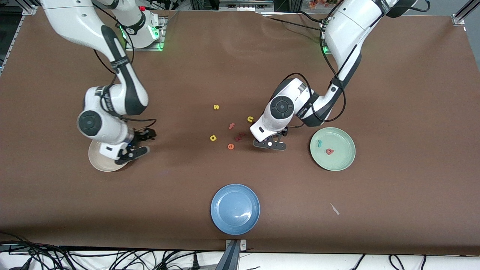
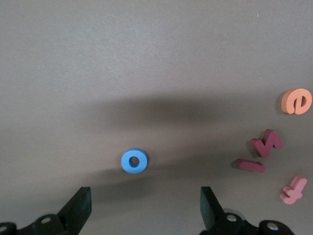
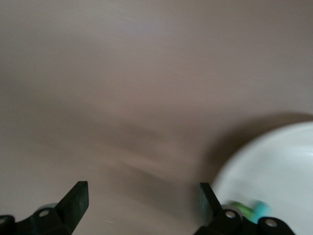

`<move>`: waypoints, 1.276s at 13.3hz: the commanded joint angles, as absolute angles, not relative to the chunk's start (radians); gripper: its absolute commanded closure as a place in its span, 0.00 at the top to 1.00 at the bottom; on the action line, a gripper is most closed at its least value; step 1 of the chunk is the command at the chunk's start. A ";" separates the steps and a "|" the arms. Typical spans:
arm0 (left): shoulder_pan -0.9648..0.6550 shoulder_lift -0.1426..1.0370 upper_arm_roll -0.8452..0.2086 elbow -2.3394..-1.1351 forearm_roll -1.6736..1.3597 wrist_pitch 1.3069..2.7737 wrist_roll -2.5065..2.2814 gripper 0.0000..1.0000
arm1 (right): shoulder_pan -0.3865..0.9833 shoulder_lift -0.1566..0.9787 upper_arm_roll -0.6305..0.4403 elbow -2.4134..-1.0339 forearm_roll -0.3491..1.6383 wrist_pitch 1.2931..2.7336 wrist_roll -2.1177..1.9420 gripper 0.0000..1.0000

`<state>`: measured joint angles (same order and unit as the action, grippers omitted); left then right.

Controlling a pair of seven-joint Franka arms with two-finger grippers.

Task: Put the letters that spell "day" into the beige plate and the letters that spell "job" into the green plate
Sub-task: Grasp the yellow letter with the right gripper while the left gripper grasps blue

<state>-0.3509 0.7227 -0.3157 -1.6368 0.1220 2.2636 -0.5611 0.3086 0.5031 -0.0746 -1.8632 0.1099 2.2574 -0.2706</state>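
Observation:
The blue ring "o" point(image 2: 134, 160) lies on the brown cloth just ahead of my open left gripper point(image 2: 145, 196), which hovers low point(image 1: 269, 145) beside the green plate point(image 1: 347, 161). In that plate lie the teal "j" point(image 1: 319, 143) and the salmon "b" point(image 1: 329, 151). My right gripper point(image 1: 140, 143) is open and empty point(image 3: 143, 193) over the rim of the beige plate point(image 1: 99, 163). A green letter point(image 3: 239, 207) and a teal one point(image 3: 261, 208) lie in the beige plate point(image 3: 279, 166), partly hidden by a finger. The yellow looped letter point(image 1: 213, 138) rests mid-table.
A yellow "s" point(image 1: 216, 107), yellow "n" point(image 1: 250, 119), salmon "f" point(image 1: 231, 126), dark red pieces point(image 1: 240, 135) and orange "e" point(image 1: 230, 146) are scattered mid-table. A blue plate point(image 1: 235, 209) sits nearest the front camera. A white scrap point(image 1: 334, 209) lies beside it.

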 commanded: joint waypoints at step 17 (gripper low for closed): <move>-0.302 0.712 -0.302 -1.615 0.206 2.213 -0.456 0.00 | 0.613 0.678 -0.002 -1.784 0.022 2.568 -0.124 1.00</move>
<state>-0.3395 0.7689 -0.3036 -1.6201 0.1908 2.3003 -0.5394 0.5972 0.6418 0.0042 -1.8251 0.0514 2.5564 -0.1357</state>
